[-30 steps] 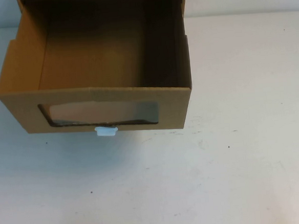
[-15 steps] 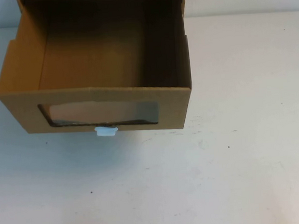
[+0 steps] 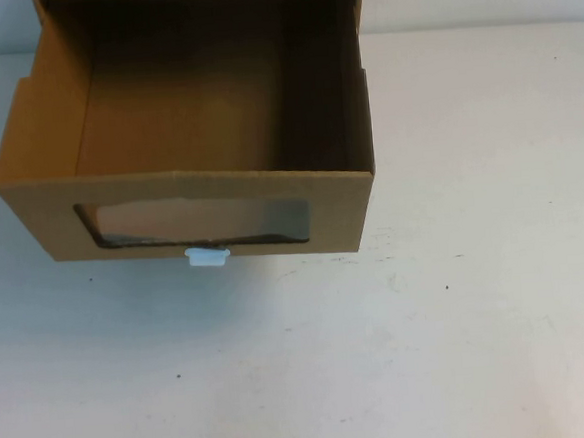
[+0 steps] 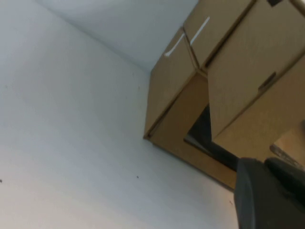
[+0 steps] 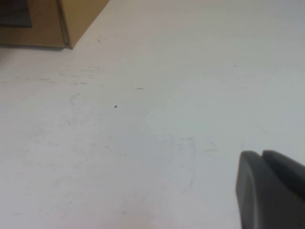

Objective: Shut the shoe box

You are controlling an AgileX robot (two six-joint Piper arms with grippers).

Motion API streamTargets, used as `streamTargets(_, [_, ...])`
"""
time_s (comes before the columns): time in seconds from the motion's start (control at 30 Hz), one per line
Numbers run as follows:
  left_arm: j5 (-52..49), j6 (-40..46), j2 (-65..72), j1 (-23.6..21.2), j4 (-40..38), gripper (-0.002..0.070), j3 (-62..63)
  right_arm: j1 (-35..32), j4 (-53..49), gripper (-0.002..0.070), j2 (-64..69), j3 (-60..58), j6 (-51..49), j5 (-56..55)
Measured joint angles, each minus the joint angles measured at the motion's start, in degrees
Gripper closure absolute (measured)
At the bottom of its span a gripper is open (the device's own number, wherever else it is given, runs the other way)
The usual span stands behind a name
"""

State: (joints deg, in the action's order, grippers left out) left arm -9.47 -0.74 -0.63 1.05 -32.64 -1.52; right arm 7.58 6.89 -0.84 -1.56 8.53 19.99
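The shoe box [image 3: 191, 136] sits at the far left of the bench [image 3: 458, 298], its drawer pulled well out toward the robot, the clear window [image 3: 197, 224] facing forward with the white pull tab [image 3: 206, 256] just below it. Neither arm appears in the high view. The left end effector [image 4: 267, 195] hangs beside the box, the right end effector [image 5: 269, 188] over bare bench; whether either is open or closed, I cannot tell. A good close likely means pushing flat on the front panel, centred, so the drawer slides in straight without skewing.
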Motion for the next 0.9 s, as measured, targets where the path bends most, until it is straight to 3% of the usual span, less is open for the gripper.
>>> streamTargets(0.23, [0.11,2.15,0.0,0.0,-4.92,0.068,0.36,0.0,0.0,0.0689,0.0,0.0,0.0,0.0])
streamTargets(0.43, [-11.44,7.19,2.51,0.0,-5.93,0.068,10.53,0.0,0.0,0.0689,0.0,0.0,0.0,0.04])
streamTargets(0.67, [-26.0,19.34,22.34,0.0,-5.46,0.068,27.71,0.0,0.0,0.0689,0.0,0.0,0.0,0.04])
streamTargets(0.9, [-29.83,31.24,43.63,0.0,-5.57,0.068,48.59,0.0,0.0,0.0689,0.0,0.0,0.0,0.04])
